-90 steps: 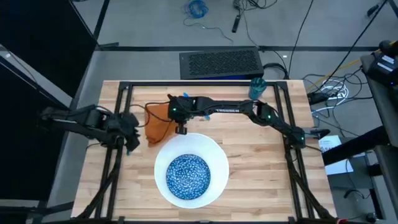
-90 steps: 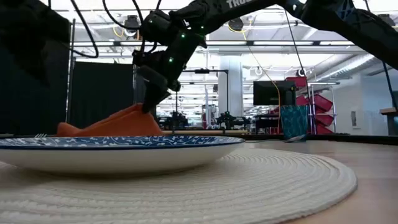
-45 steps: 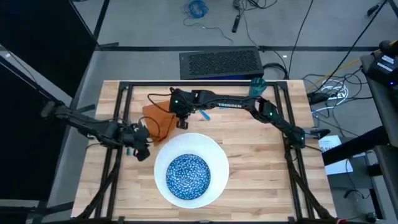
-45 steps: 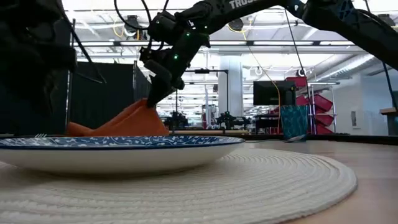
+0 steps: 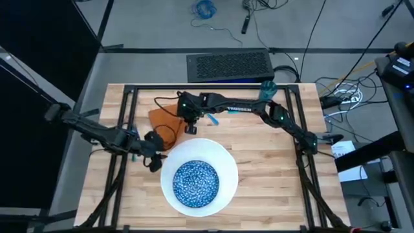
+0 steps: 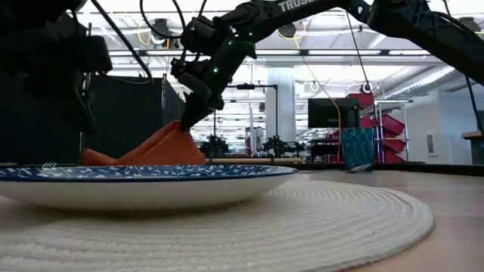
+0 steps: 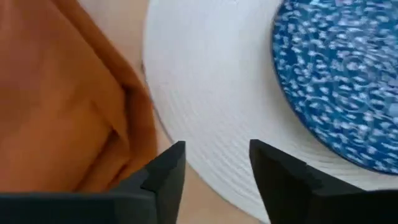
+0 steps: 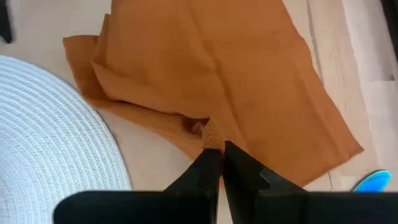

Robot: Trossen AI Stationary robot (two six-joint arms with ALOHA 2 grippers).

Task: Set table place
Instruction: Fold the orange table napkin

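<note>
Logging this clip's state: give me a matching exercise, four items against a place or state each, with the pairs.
Items:
1. napkin
2. bowl
3. left tool
4. cup

States:
A. open, at the mat's edge beside the orange cloth
B. standing at the table's far side, untouched
C. pinched by the right tool, a fold lifted
D. blue-speckled, sitting on the white round mat

Pairs: 1-C, 2-D, 3-A, 4-B
</note>
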